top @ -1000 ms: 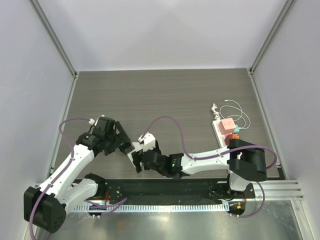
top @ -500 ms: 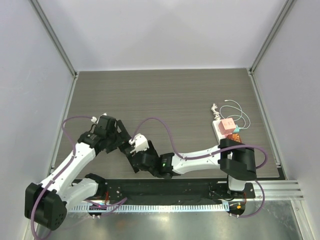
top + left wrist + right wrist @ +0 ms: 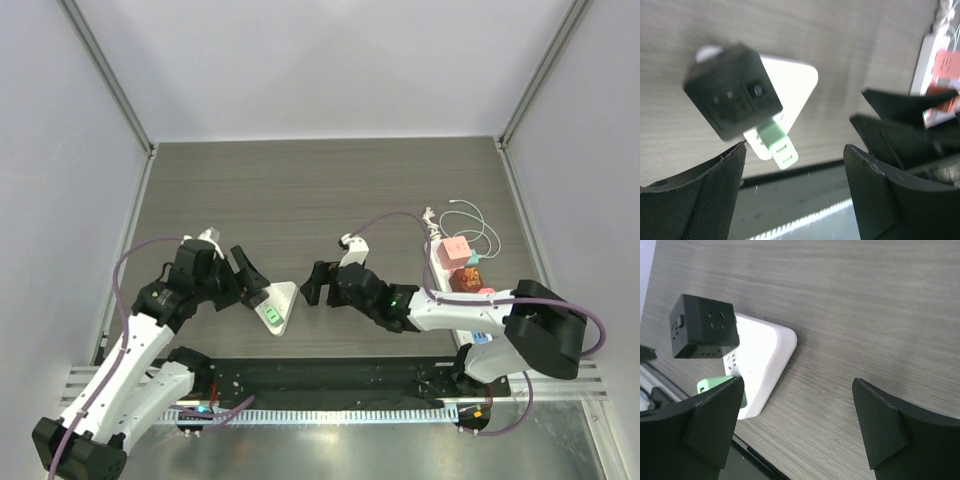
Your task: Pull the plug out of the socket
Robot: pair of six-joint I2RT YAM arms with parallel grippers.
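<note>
1. Top external view shows the white three-cornered plastic socket block (image 3: 284, 296) lying by the near edge of the worktop, left of the middle.
2. A black cube-shaped plug (image 3: 732, 90) and a small green plug (image 3: 779, 150) both sit on it. Nothing is pulled out yet.
3. The left gripper (image 3: 795, 147) is just beside the block, with its fingers spread wide and empty.
4. The right gripper (image 3: 797, 381) is near the block's other side, also wide and empty.
5. I think one gripper should press the white block down flat. The other should pinch the plug on two flat sides and pull straight out, so the block does not slide or tip.
</note>
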